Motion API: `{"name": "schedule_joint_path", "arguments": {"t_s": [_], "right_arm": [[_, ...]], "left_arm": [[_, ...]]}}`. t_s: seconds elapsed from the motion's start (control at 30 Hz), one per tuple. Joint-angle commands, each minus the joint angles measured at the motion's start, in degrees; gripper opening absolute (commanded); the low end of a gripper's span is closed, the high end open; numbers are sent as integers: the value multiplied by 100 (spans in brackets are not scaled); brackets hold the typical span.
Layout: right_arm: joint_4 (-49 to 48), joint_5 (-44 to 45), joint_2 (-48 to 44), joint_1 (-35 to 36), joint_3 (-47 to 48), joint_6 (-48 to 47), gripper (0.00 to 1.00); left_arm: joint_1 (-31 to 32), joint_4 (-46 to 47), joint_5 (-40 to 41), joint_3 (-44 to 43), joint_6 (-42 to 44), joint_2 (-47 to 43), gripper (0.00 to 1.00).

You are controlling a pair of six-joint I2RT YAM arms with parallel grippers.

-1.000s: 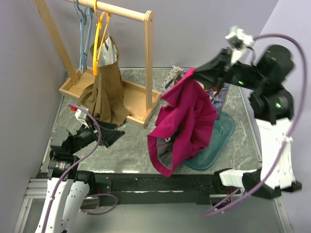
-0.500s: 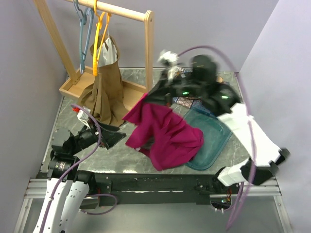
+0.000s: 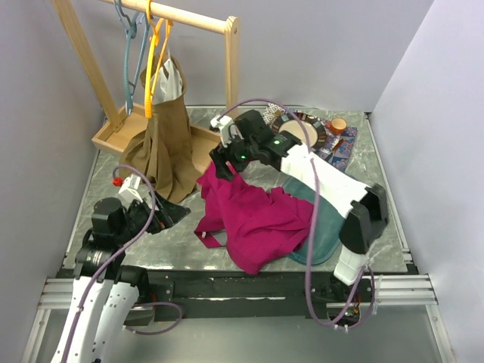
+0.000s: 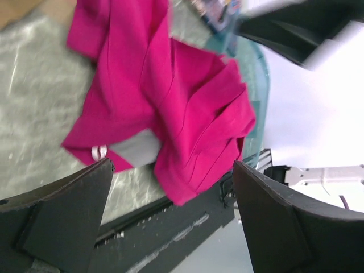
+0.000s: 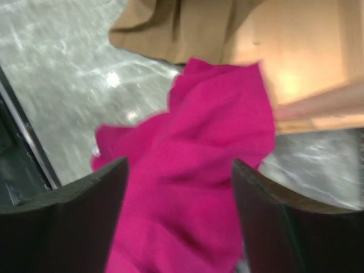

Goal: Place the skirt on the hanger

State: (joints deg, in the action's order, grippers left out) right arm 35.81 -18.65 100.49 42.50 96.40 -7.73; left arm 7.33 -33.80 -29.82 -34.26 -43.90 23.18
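Swung over from far right and down: right pincer (image 3: 225, 162) now low by the rack (image 3: 232, 91) base, fingers spread wide, gripping nothing. Skirt (image 3: 253, 215) dropped in a crumpled heap on the bench (image 3: 106, 174), top corner under that pincer, just beside the brown garment (image 3: 162, 144) hem, right edge draped over the teal tray (image 3: 323, 238). Left pincer (image 3: 170, 214) low, near the heap, fingers wide, empty. Orange hanger (image 3: 153, 53) and blue hanger (image 3: 128, 68) up on the rail.

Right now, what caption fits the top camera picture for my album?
Pink skirt crumpled on the table, right end effector open over it.
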Motion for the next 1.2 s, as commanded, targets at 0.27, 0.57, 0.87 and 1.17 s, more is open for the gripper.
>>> {"name": "schedule_joint_path", "arguments": {"t_s": [0.27, 0.57, 0.87, 1.17], "right_arm": [[1539, -1425, -3235, 1195, -3545, -5212, 96], [60, 71, -3256, 2358, -4929, -4959, 95], [-970, 1486, -2605, 3326, -5359, -4765, 79], [-725, 1470, -2657, 3326, -5009, -4492, 0]], "left_arm": [[2363, 496, 1600, 87, -584, 1793, 88], [3889, 234, 4203, -775, -936, 3930, 88], [3899, 813, 4310, -99, -901, 4256, 84], [3890, 1183, 4651, -45, -857, 4933, 28]]}}
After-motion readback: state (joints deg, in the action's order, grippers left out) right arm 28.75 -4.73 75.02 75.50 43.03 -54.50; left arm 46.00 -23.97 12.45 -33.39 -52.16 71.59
